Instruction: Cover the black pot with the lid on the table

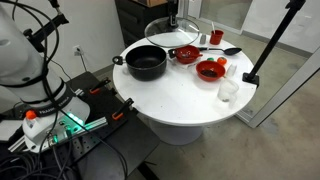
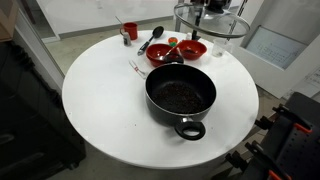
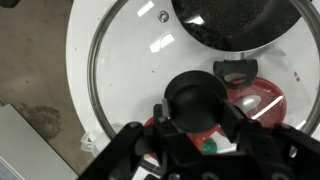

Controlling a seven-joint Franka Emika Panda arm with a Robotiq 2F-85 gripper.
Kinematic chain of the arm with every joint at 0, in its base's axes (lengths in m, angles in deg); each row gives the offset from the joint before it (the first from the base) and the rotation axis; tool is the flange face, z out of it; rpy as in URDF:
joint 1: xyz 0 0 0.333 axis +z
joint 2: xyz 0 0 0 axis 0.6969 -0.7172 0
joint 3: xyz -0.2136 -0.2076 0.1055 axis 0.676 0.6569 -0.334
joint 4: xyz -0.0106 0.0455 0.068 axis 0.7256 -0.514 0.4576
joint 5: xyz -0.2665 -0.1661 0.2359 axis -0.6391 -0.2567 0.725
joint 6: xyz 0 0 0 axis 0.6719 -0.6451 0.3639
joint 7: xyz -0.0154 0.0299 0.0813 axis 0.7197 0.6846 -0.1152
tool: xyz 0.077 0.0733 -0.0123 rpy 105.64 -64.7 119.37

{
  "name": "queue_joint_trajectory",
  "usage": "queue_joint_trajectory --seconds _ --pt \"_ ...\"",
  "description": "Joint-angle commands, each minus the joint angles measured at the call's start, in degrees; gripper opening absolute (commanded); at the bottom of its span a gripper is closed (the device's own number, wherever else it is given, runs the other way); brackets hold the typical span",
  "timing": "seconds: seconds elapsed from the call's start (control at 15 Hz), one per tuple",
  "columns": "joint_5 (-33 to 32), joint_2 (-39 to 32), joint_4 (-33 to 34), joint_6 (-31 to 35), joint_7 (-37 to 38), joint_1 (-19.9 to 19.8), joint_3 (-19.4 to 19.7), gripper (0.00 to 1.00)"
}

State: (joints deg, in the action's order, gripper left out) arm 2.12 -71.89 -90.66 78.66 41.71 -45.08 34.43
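Beyond the black pot (image 2: 180,95), which sits uncovered on the table (image 2: 95,105), the lid (image 2: 205,22) hangs in the air over the tabletop's edge, its black knob (image 3: 195,95) clamped by the gripper (image 3: 195,112), two red bowls (image 2: 160,53) between lid and pot.

I'm holding the gripper (image 3: 196,112) pointing straight down, and its jaws are gripping the knob of the lid (image 3: 195,90) from two sides. In the wrist view both fingers (image 3: 158,120) are pressing against the knob. In both exterior views the gripper (image 1: 172,16) (image 2: 214,6) is hanging high at the top edge, with the arm above it running out of sight.
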Motion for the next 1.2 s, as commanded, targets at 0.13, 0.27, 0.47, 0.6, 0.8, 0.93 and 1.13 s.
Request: queue_joint_trajectory --seconds 0.13,0.27,0.47,0.6,0.8,0.93,1.13 --pt "-4.6 1.1 -4.8 0.3 2.4 2.5 -4.9 0.25" --pt "-6.5 1.6 -8.3 1.7 2.9 3.6 -6.5 0.25" --pt "-8.9 1.9 -12.5 4.9 4.6 5.1 -8.3 0.25" --pt "-9.7 1.3 -13.8 7.6 6.2 5.7 -9.0 0.25" --pt "-8.9 0.7 -14.7 9.4 5.9 6.0 -9.4 0.25" --pt "-8.1 0.2 -14.8 10.0 5.0 5.9 -9.4 0.25" --pt "-6.9 -1.1 -14.1 10.0 4.4 5.8 -9.4 0.25"
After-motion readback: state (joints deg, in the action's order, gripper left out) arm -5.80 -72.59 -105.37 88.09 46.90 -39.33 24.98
